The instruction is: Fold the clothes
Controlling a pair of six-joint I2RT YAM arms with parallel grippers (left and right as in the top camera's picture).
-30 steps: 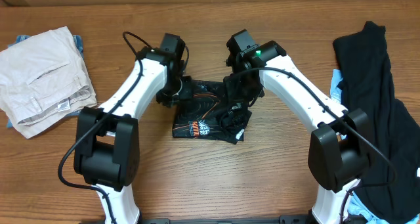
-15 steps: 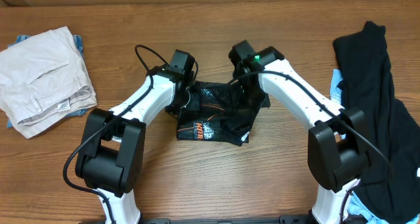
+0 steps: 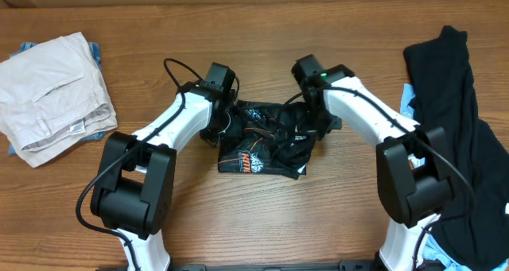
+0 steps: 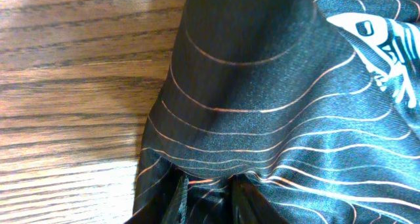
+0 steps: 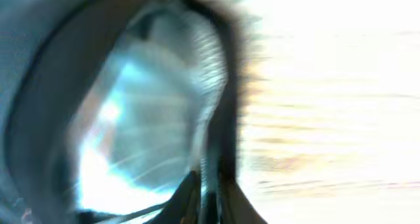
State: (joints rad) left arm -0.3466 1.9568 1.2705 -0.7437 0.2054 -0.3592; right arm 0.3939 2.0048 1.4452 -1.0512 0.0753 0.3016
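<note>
Jersey (image 3: 266, 140) slid rightward on the counter (image 3: 238, 215), fold still messy. Left end effector (image 4: 209, 196) seems to pinch its edge; right end effector (image 5: 209, 201) is blurry, can't tell.

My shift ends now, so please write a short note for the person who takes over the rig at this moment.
Left gripper: pinching the jersey edge.
Right gripper: at the jersey's right side; view blurred, grip unclear.
Jersey: bunched mid-table between both arms, partly folded, not neat.
Left to do: flatten and finish the fold.
</note>
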